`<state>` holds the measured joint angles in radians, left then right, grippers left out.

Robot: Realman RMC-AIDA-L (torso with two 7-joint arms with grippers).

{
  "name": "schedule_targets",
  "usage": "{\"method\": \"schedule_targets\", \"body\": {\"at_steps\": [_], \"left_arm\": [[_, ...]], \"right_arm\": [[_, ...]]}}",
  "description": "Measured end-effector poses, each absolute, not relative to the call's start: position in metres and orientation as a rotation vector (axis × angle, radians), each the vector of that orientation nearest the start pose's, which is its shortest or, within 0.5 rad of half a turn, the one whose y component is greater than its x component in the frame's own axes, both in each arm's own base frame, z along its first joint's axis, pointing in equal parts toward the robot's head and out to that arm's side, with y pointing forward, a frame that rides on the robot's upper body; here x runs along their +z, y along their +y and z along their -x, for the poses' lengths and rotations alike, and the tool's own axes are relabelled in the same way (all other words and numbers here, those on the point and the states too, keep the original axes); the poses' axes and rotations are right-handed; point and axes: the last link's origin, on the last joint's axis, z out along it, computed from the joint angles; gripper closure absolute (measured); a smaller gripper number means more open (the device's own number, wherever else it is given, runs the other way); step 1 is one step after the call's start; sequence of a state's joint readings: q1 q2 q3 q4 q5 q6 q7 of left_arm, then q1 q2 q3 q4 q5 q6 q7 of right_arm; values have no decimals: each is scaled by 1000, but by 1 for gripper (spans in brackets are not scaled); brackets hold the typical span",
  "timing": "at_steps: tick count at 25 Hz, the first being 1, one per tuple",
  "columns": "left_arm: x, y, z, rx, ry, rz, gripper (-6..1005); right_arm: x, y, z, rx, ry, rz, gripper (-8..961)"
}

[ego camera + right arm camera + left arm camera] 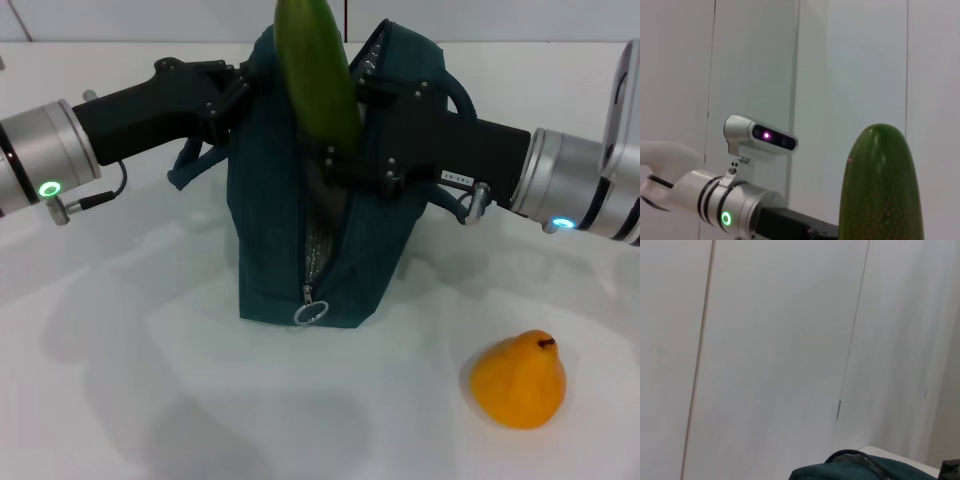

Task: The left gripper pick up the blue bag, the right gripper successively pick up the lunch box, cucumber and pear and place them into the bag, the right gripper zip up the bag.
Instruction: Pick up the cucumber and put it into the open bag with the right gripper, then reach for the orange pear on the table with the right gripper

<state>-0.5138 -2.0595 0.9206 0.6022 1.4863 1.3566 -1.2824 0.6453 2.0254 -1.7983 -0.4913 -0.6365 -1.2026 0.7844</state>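
The blue bag (300, 230) stands upright on the white tabletop (150, 400), its mouth open at the top and its zipper run down the near end to a ring pull (311, 313) close to the base. The cucumber (317, 70) stands nearly upright in that mouth – its lower end is down between the bag's sides, its upper end rises above the rim and out of the head view. My right end effector (345, 160) is pressed against the bag's right side at the mouth, closed on the cucumber's lower part; the black body hides the fingertips, but the cucumber stands held there. From my right wrist the cucumber (882, 185) fills the near side, rounded tip up, with my left arm (730, 210) and its green ring light beyond it.

My left end effector (235, 100) is at the bag's upper left edge, gripping the fabric by the rim, with a loop of handle strap (190, 165) hanging just below it. My left wrist sees only a sliver of the bag's top (865, 467) under a pale panelled wall (765, 340).

The pear (519, 379) – orange-yellow, stem up – sits on the tabletop to the right of the bag and nearer to me, well apart from it. I cannot see the lunch box.
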Motion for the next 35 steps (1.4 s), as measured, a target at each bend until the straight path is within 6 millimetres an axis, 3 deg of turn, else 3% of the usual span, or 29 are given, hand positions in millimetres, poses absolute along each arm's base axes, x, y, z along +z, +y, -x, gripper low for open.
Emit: {"method": "schedule_targets", "body": {"at_steps": [10,16,22,27,35], "left_arm": [[10,367,234,-966,-540,2429,919],[9,367,238,-955,-557,2418,919],[11,367,239,-958,-583,2414,918],[10,370,238,-951,-581,2401,918],[4,369,237,-956,-593,2403,917]], "right_arm": [[-56,364,-149,1106,7,2502,188],[-24,359,-160,1200,-4,2441,76],[25,330,-192,1151,-81,2723,80],[60,305,-232,1079,-70,2824,83],[61,270,-279,904,33,2882,87]]}}
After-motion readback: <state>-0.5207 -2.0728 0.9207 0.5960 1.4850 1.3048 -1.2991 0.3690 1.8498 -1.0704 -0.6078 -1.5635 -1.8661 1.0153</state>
